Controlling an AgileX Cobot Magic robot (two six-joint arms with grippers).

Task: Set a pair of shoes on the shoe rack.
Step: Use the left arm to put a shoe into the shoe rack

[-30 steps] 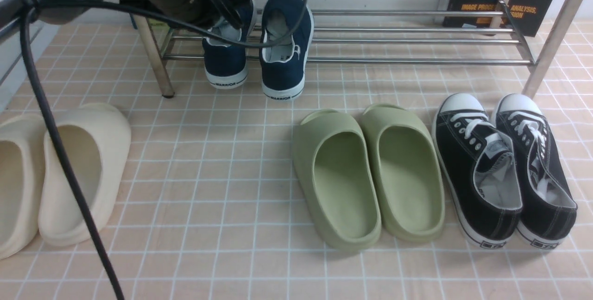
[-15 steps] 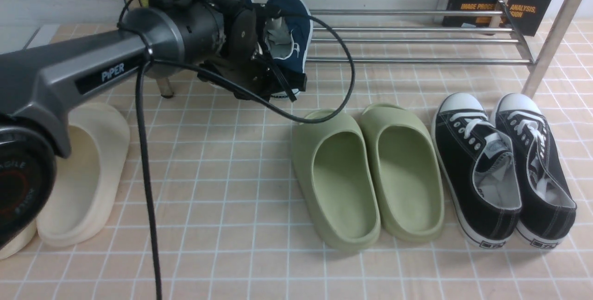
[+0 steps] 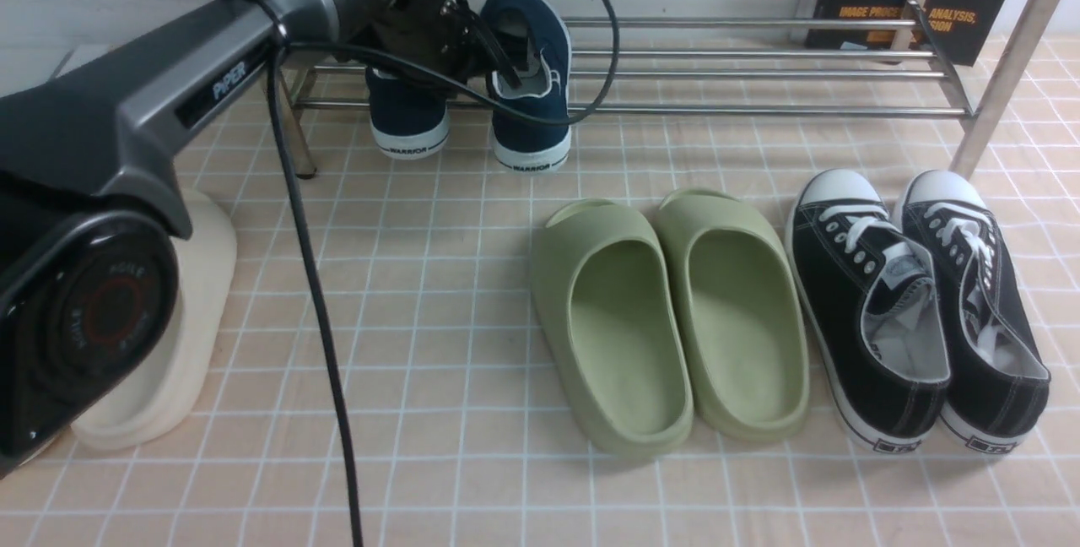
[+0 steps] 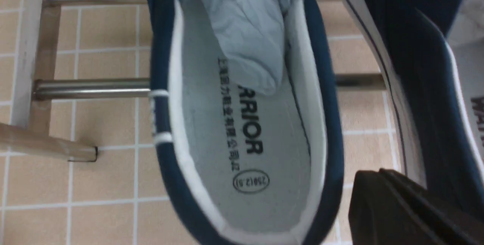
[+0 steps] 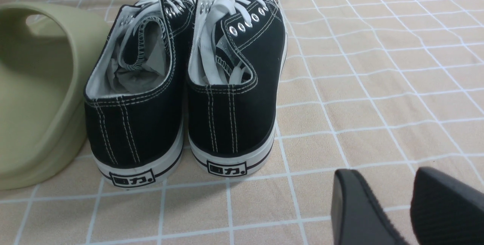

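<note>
The pair of shoes, navy slip-ons, lies toes-in on the bottom bars of the chrome shoe rack (image 3: 759,111), heels sticking out over the tiled floor. The left shoe (image 3: 411,112) and the right shoe (image 3: 531,100) sit side by side. My left gripper (image 3: 506,66) hangs over the right shoe's opening. In the left wrist view its fingers (image 4: 372,175) are pressed together, with nothing seen between them, in the gap between the left shoe (image 4: 245,131) and the right shoe (image 4: 423,67). My right gripper (image 5: 385,173) is open above bare tiles.
Green foam slides (image 3: 666,319) and black lace-up sneakers (image 3: 920,311) stand in front of the rack. Cream slides (image 3: 190,319) lie partly behind my left arm, whose black cable (image 3: 321,319) hangs to the floor. A book (image 3: 911,15) leans behind the rack.
My left arm dipped over the navy shoes, then went lower toward the rack. The right navy shoe slid slightly right and deeper onto the bars. The elbow now covers the cream slides.
</note>
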